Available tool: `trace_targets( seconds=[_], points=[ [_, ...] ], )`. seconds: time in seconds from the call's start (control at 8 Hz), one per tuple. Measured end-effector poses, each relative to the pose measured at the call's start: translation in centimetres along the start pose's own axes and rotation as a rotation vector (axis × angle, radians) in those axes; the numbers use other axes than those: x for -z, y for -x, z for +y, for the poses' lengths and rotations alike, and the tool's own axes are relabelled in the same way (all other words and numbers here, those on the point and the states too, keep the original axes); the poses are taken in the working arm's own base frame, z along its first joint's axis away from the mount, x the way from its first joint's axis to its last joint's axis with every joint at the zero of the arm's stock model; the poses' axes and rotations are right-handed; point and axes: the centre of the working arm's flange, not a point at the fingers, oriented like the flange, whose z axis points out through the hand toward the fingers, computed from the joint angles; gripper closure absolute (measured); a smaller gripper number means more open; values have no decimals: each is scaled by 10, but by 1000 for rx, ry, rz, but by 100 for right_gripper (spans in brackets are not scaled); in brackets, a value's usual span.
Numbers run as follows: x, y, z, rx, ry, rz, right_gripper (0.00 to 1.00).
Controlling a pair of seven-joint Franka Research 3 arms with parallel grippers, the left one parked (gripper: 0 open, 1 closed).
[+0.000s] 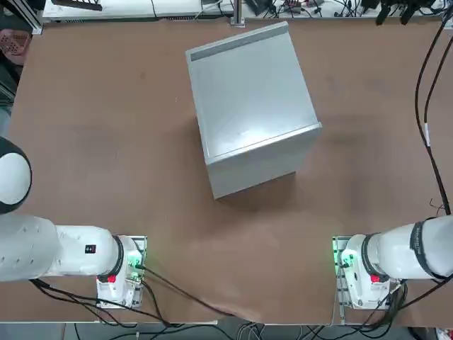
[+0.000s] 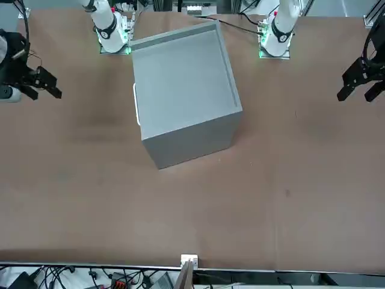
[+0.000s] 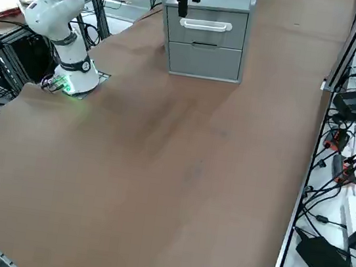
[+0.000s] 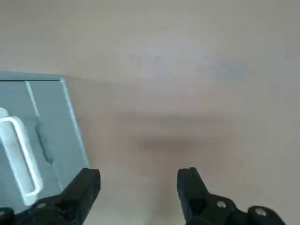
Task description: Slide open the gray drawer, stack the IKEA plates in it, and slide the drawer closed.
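Hand (image 4: 138, 187) agape; gray drawer (image 4: 28, 154) half cropped.

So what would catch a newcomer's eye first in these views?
The big gray cabinet sitting askew on the far middle of the brown table, by far the largest thing there. Its gray drawer with a white handle is shut. The right gripper hangs open over bare tabletop beside the cabinet's front; no plates show in any view.
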Motion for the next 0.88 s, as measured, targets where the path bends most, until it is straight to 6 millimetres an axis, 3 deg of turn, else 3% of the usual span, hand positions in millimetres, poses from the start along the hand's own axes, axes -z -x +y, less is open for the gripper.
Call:
trace_targets(
  seconds=[0.25, 0.88],
  points=[
    [1, 0, 4, -6, -14, 6, 0],
    [-1, -1, -9, 16, -5, 6, 0]
  ],
)
